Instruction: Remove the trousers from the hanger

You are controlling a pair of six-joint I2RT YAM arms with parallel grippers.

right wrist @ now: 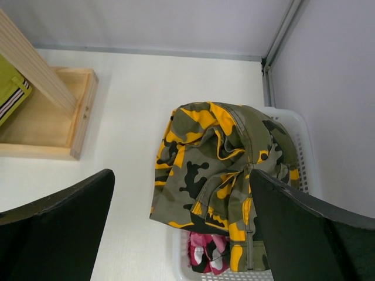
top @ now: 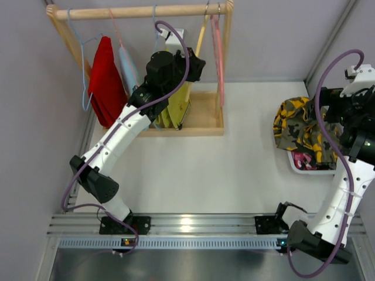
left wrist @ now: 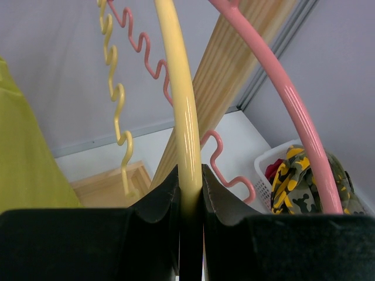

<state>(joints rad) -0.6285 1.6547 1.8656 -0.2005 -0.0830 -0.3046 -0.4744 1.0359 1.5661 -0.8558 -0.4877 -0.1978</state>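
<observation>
The camouflage trousers [top: 296, 126] lie heaped over a white basket [top: 293, 165] at the right, and also show in the right wrist view [right wrist: 217, 164]. The pink patterned trousers [right wrist: 208, 257] lie under them in the basket [right wrist: 296, 126]. My left gripper [top: 190, 64] is up at the rack, shut on the bare yellow hanger [left wrist: 179, 88]; its fingers [left wrist: 158, 199] pinch the hanger's arm. A bare pink hanger [left wrist: 281, 88] hangs right beside it. My right gripper [right wrist: 184, 228] is open and empty above the basket.
The wooden rack [top: 140, 12] stands at the back left with a tray base [top: 202, 120]. A plain red pair [top: 106, 82] and a plain olive-yellow pair [top: 176, 105] hang on it, with a light-blue garment [top: 128, 67] between them. Walls close in at the left and right.
</observation>
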